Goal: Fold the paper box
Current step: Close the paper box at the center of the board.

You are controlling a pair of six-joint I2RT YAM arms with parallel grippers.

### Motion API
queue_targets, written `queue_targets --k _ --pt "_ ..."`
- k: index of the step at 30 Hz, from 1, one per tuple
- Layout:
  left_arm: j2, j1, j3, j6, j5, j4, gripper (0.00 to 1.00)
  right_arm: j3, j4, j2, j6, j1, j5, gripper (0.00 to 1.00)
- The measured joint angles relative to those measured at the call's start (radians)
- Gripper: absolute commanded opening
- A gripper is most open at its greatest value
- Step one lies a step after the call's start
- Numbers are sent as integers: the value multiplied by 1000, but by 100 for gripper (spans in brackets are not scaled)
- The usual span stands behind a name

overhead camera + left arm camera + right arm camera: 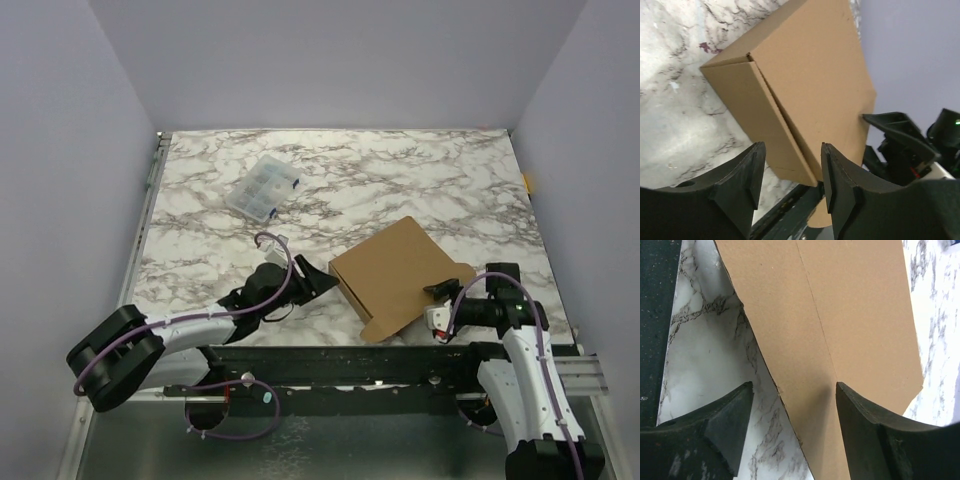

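Paper box (400,275), seemingly light, stiff but easily creased, lying closed at lower right of the marble surface (400,170), best taken by a loose edge flap; left hand (792,155) parted beside its side wall, right hand (794,390) wide at its lower-right edge, both empty.
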Motion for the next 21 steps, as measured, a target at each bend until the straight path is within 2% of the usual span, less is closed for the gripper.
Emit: queue_targets --k 5,9,11,12,14,15,18,21 --pt "55 -52 17 -150 -57 43 54 -42 55 57 0 0 11 65" --pt "134 -90 66 -212 -89 36 55 -75 88 88 -18 0 27 59" --pt "147 -102 101 -217 -109 -6 59 -76 100 97 -29 0 29 58" --pt "148 -103 130 -208 -124 -51 67 -77 105 101 -34 0 31 58" --pt "143 -105 186 -153 -161 -127 85 -80 119 117 -39 0 32 57" --pt "135 -104 225 -75 -190 -185 96 -80 124 129 -42 0 33 57" --pt "90 -79 322 154 -229 -283 99 -79 137 185 -23 0 44 58" --pt "73 -3 386 360 -185 -314 99 -44 121 280 23 0 48 61"
